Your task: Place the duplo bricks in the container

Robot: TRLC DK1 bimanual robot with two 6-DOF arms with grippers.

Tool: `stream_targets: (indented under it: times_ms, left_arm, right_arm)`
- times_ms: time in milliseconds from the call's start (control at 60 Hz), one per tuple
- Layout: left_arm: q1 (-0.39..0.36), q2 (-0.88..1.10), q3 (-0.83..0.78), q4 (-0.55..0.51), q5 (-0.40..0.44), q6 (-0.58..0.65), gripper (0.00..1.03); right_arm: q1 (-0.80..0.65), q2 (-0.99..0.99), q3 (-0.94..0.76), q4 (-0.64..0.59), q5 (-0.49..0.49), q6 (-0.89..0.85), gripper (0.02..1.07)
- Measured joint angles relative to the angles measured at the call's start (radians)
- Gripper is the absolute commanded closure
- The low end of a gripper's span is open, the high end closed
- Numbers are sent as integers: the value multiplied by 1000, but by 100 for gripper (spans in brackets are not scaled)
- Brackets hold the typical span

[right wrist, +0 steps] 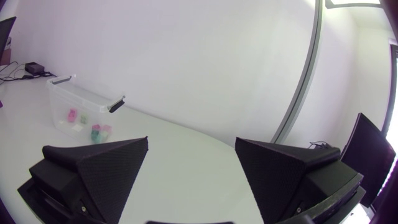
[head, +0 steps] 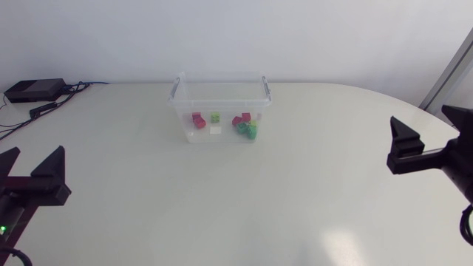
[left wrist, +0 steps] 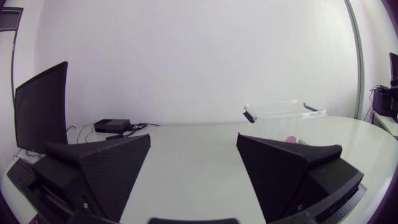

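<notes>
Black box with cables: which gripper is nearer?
Left. The left gripper is on the same side as the black box; the right gripper is opposite, beyond the container.

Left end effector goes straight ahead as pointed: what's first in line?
Looks free: only bare table ahead of the left end effector. The container and the black box sit off to either side, depth unclear.

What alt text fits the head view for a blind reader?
A clear container on the white table holds red and green duplo bricks. The left gripper and the right gripper are open and empty at the sides.
</notes>
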Motion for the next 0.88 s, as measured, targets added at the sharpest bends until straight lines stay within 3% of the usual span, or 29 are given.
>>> stream_targets:
  times_ms: [883]
  left_arm:
    - [-77, -52, -186, 120, 45, -62, 7]
  right_arm:
    - [-212, -417, -417, 53, -288, 272, 6]
